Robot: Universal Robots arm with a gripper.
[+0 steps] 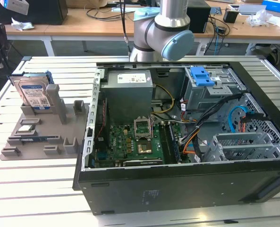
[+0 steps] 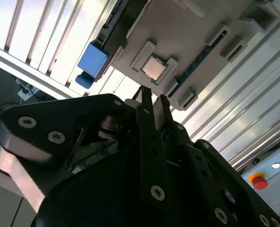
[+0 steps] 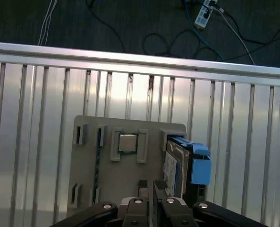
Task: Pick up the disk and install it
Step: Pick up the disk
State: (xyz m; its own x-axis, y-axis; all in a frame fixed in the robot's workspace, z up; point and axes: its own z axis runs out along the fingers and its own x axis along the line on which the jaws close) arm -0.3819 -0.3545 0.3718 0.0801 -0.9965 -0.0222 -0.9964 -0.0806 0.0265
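The disk (image 1: 35, 92), silver with a white-and-blue label and a blue bracket, stands on edge in a slot at the back of a grey holder plate (image 1: 40, 127), at the exterior view's left. In the first wrist view the disk (image 3: 173, 166) sits beside its blue bracket (image 3: 201, 165), seen from above. My gripper (image 3: 150, 186) hovers well above the holder, apart from the disk. Its fingers stand close together with nothing between them. In the second wrist view the gripper (image 2: 155, 101) points toward the holder (image 2: 177, 42) and the blue bracket (image 2: 92, 61).
An open computer case (image 1: 187, 142) lies on the slatted metal table (image 1: 36, 189), right of the holder. A grey drive cage with a blue latch plate (image 1: 201, 75) sits at its back right. A processor chip (image 3: 127, 142) rests in the holder. The arm's base and shoulder are behind the case.
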